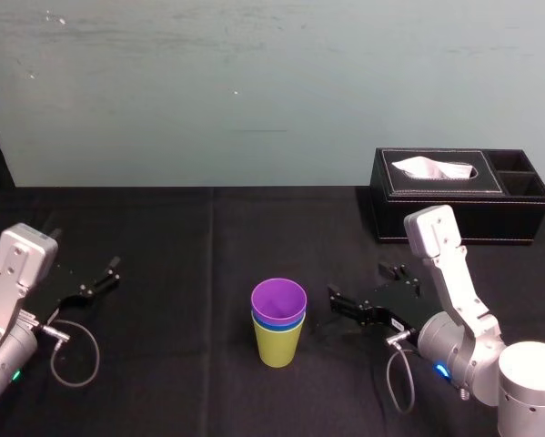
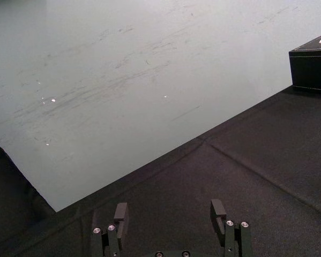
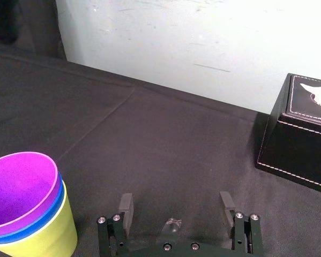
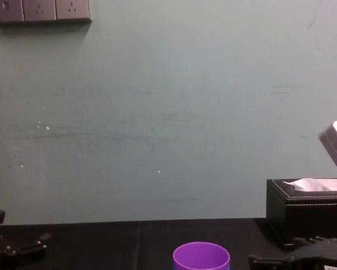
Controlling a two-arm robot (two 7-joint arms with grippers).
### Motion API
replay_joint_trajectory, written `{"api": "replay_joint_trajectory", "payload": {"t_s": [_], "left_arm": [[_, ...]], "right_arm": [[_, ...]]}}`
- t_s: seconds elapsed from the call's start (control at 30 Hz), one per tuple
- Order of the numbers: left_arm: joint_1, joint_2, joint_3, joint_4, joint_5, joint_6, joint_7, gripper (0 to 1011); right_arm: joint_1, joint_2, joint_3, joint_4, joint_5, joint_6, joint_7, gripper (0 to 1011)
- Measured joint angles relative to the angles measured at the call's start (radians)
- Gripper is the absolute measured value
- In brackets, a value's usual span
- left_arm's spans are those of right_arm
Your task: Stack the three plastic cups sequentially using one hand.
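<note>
The three plastic cups point(image 1: 279, 323) stand nested in one upright stack on the black tablecloth: yellow-green outermost, blue in the middle, purple innermost. The same stack point(image 3: 29, 206) shows in the right wrist view, and its purple rim point(image 4: 201, 257) in the chest view. My right gripper point(image 1: 356, 299) hovers just right of the stack, a short gap away, open with nothing between its fingers point(image 3: 126, 206). My left gripper point(image 1: 97, 279) hovers at the far left of the table, open and empty, its fingers point(image 2: 120, 213) apart over bare cloth.
A black tissue box point(image 1: 459, 193) with a white tissue stands at the back right, behind my right arm. A pale wall point(image 1: 254, 82) bounds the table's far edge. Cables loop beside each wrist.
</note>
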Motion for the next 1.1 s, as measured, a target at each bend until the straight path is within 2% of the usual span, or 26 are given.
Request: {"api": "replay_joint_trajectory", "payload": {"t_s": [1.1], "left_arm": [[0.000,0.000,0.000,0.000,0.000,0.000,0.000,1000]], "right_arm": [[0.000,0.000,0.000,0.000,0.000,0.000,0.000,1004]]}}
